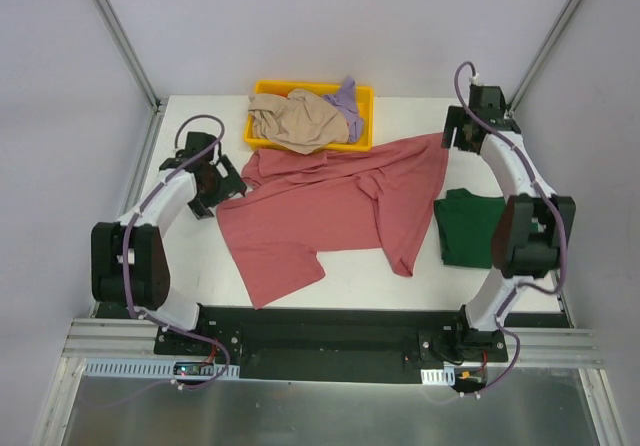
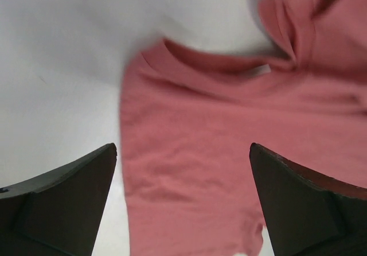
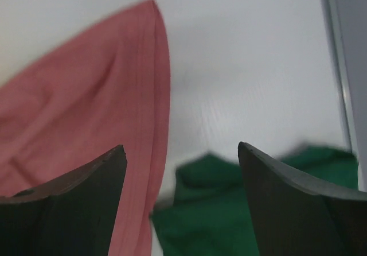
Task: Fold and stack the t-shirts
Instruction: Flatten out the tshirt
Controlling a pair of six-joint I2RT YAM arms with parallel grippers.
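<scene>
A dusty rose-red t-shirt [image 1: 330, 206] lies spread and rumpled across the middle of the white table. To its right rests a dark green t-shirt [image 1: 466, 228], folded into a compact square. A beige t-shirt [image 1: 300, 118] and a lavender one [image 1: 347, 101] sit bunched in the yellow tray [image 1: 366, 116] at the back. My left gripper [image 1: 216, 180] is open at the red shirt's left edge; its wrist view has the collar and cloth [image 2: 229, 130] below the open gripper [image 2: 182, 147]. My right gripper [image 1: 455, 134] is open over the red shirt's far right corner [image 3: 86, 118], with the green shirt [image 3: 206, 210] on the near side of the gripper [image 3: 180, 147].
Aluminium frame posts [image 1: 120, 36] rise at the table's back corners, with grey walls on both sides. A black base rail [image 1: 330, 331] runs along the near edge. The right arm's elbow [image 1: 530, 231] hangs beside the green shirt.
</scene>
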